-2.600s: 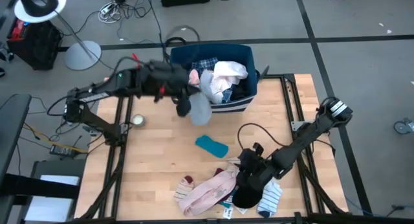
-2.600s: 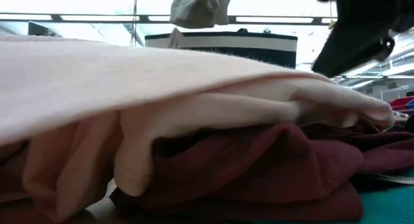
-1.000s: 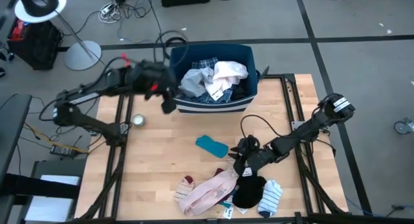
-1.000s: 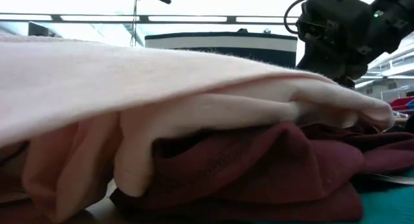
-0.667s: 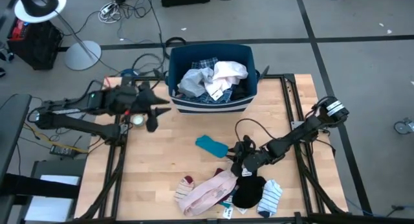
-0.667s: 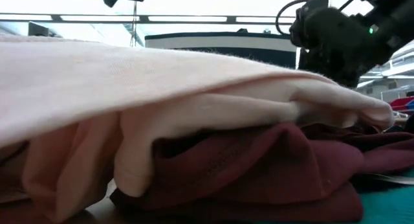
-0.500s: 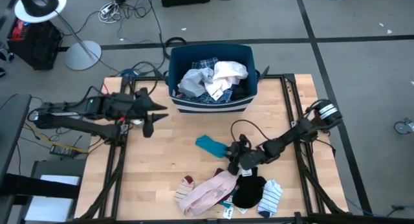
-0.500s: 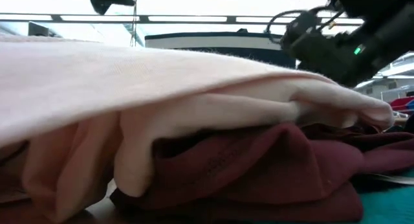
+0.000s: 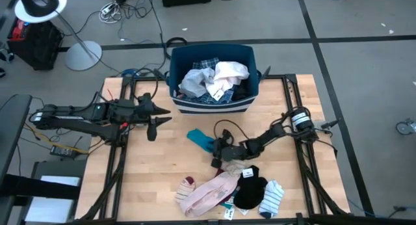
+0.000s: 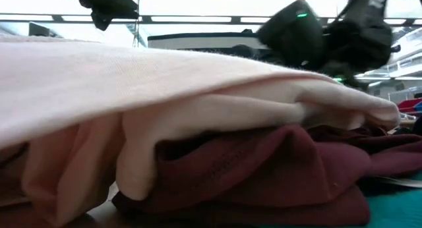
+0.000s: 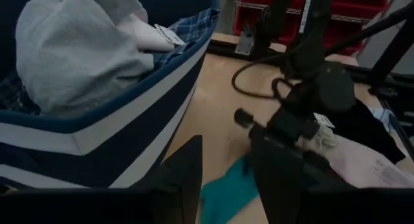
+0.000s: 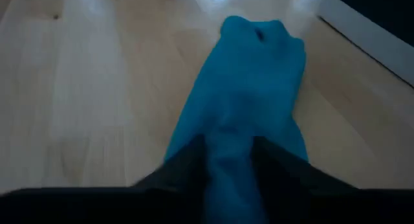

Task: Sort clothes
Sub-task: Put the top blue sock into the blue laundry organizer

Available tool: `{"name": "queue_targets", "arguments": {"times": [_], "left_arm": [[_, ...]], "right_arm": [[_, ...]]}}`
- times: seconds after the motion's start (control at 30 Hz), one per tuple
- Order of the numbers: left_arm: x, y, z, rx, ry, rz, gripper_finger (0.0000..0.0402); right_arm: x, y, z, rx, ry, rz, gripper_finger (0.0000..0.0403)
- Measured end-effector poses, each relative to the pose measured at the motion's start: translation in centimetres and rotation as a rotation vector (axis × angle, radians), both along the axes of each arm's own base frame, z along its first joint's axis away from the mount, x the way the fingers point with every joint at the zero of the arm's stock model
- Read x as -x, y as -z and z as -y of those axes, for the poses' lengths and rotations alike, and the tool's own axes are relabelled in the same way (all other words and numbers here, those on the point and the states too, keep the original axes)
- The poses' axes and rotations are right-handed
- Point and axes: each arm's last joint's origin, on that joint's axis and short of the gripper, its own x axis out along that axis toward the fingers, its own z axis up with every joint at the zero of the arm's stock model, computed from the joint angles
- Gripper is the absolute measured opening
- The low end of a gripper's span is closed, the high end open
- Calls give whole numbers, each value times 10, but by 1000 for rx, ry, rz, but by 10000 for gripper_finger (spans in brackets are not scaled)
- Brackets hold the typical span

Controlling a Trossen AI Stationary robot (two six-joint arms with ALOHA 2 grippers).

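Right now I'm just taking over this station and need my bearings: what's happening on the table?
The robot is sorting clothes. The right gripper is at the teal sock mid-table, its fingers either side of the fabric. The left gripper hangs open and empty left of the dark blue bin, which already holds several garments. A pink garment, a black piece and a striped sock lie at the table's near edge.

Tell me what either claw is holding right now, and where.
The right claw is closing on the teal sock by its near end. The left claw is open, holding nothing.
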Motion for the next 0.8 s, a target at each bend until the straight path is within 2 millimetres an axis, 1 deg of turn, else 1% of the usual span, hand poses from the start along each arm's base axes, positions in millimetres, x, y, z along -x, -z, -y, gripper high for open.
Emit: {"name": "queue_targets", "arguments": {"times": [0.03, 0.1, 0.13, 0.17, 0.2, 0.23, 0.33, 0.43, 0.6, 0.7, 0.8], "left_arm": [[-1, 1, 0, 0, 0, 8, 136], [-1, 1, 0, 0, 0, 8, 136], [-1, 1, 0, 1, 0, 7, 136], [-1, 2, 0, 2, -1, 4, 136], [-1, 2, 0, 5, -1, 5, 136], [-1, 2, 0, 8, -3, 6, 136], [0, 2, 0, 17, -6, -1, 136], [0, 4, 0, 16, -6, -23, 136], [1, 8, 0, 12, -13, -58, 136], [1, 8, 0, 10, -17, -58, 136], [1, 8, 0, 10, -17, -58, 136]], "right_arm": [[-7, -1, 2, 5, -13, -3, 110], [-18, -7, 5, 14, -47, -7, 48], [-23, -11, 7, 19, -73, -12, 26], [-26, -16, 9, 28, -95, -14, 16], [-30, -24, 10, 38, -104, -3, 15], [-33, -35, 11, 46, -108, 20, 15], [-39, -81, 11, 69, -119, 73, 8], [-37, -120, 11, 84, -125, 33, 6], [-26, -208, 14, 99, -102, 107, 4], [-19, -247, 21, 175, -113, 114, 3], [-12, -289, 33, 267, -85, 178, 3]]}}
